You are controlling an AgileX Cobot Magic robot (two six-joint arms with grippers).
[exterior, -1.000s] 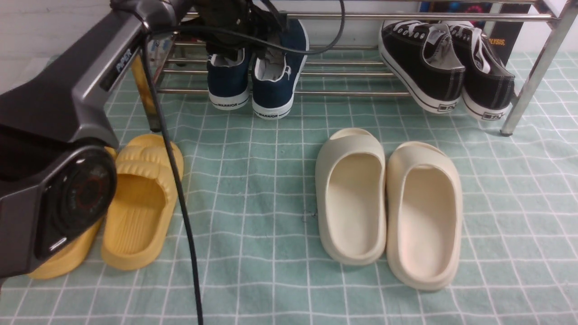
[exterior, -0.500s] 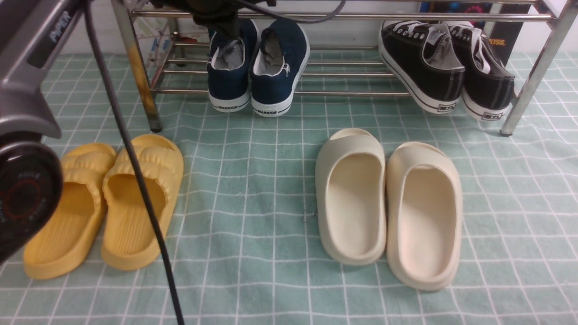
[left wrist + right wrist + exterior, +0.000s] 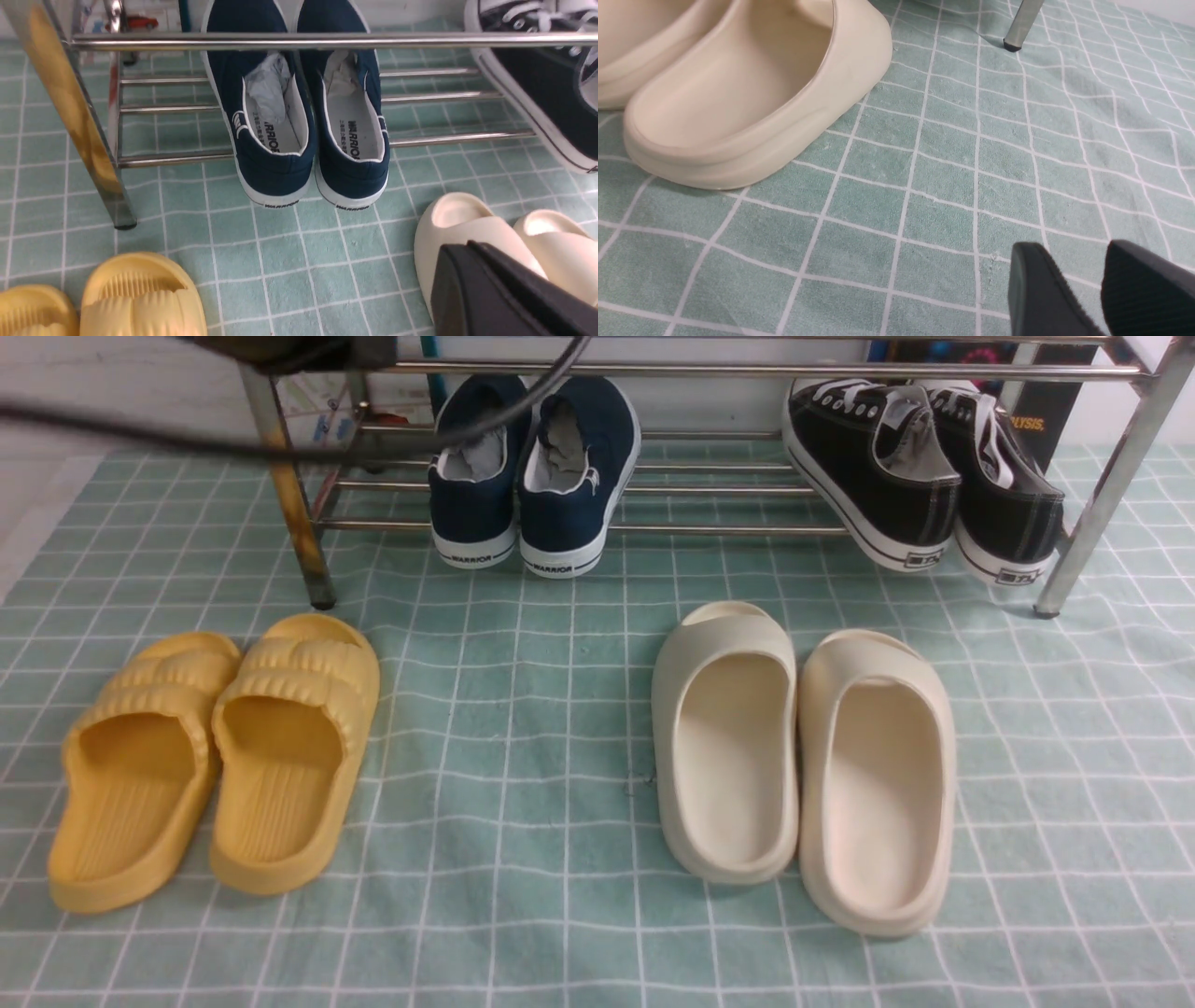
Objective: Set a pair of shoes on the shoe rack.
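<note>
The pair of shoes, two navy slip-ons with white soles, stands side by side on the lower bars of the shoe rack (image 3: pixel 709 529), heels toward me: one shoe (image 3: pixel 471 499) on the left, the other (image 3: pixel 574 509) beside it. The left wrist view shows both from above (image 3: pixel 275 172) (image 3: pixel 355 177), under a chrome bar (image 3: pixel 420 41). My left gripper (image 3: pixel 460 247) is shut on nothing, drawn back from the shoes and above a cream slipper. My right gripper (image 3: pixel 1071 247) is open, low over the cloth, holding nothing.
Black lace-up sneakers (image 3: pixel 920 467) sit on the rack's right side. Yellow slippers (image 3: pixel 215 756) lie front left and cream slippers (image 3: pixel 803 756) front centre on the green checked cloth (image 3: pixel 523 709). A black cable (image 3: pixel 373 453) crosses the rack's left post (image 3: pixel 294 513).
My left arm has pulled up and back from the navy shoes, leaving the front view except for its cable. Its gripper has shut empty. The shoes stay on the rack.
</note>
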